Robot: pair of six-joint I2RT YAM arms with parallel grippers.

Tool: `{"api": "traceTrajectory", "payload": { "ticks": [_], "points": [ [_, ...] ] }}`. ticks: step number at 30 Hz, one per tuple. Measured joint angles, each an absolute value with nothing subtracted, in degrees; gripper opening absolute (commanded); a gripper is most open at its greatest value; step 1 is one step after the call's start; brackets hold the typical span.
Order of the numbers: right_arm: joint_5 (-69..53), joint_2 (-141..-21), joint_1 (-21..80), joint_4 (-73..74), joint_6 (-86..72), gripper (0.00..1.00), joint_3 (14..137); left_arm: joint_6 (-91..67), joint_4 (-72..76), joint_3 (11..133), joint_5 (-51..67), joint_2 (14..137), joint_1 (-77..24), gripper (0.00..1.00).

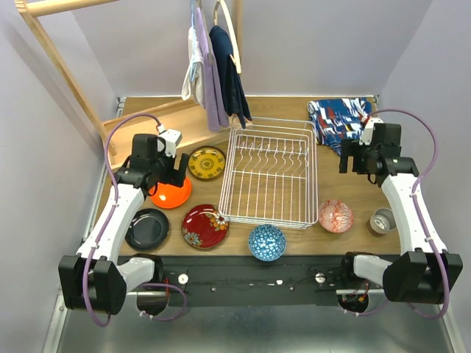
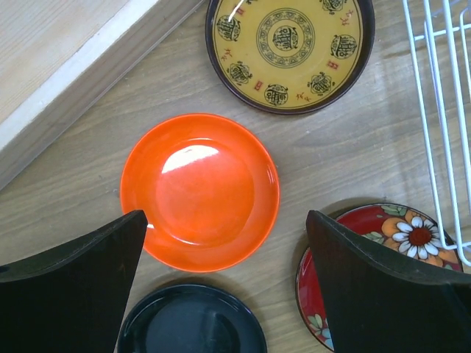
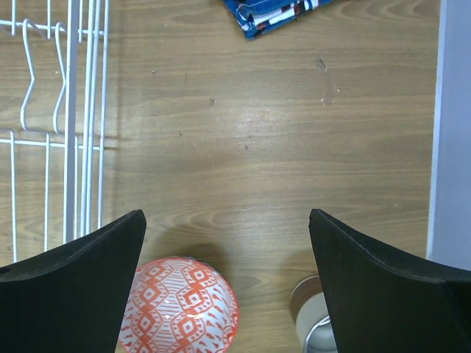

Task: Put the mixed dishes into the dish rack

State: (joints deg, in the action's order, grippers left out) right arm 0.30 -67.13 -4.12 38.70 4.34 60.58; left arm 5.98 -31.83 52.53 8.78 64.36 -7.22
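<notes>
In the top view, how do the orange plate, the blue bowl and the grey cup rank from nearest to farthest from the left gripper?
1. Orange plate, left side, just below the left gripper.
2. Blue bowl, near edge, centre.
3. Grey cup, far right side.

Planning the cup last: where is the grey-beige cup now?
Top view: the cup sits on the right, just right of the pink bowl, outside the dish rack.
</notes>
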Motion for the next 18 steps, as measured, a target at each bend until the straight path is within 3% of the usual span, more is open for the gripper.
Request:
{"api": "traceTrajectory", "payload": {
  "ticks": [5,10,18],
  "points": [
    [-3.9,-71.9,-4.1,41.1,6.2,0.93,66.2,5.9,-31.8,52.6,8.8,64.3,-9.6,0.98],
    [-13.9,-79.3,-4.1,42.0,1.7,0.91,74.8,2.8,-32.0,53.2,11.2,64.6,-12.3,0.90],
    [-19.0,-81.9,2.5,41.6,-6.6,0.85,73.9,-2.5,-32.9,59.2,15.3,71.2,-14.3,0.85]
  ]
}}
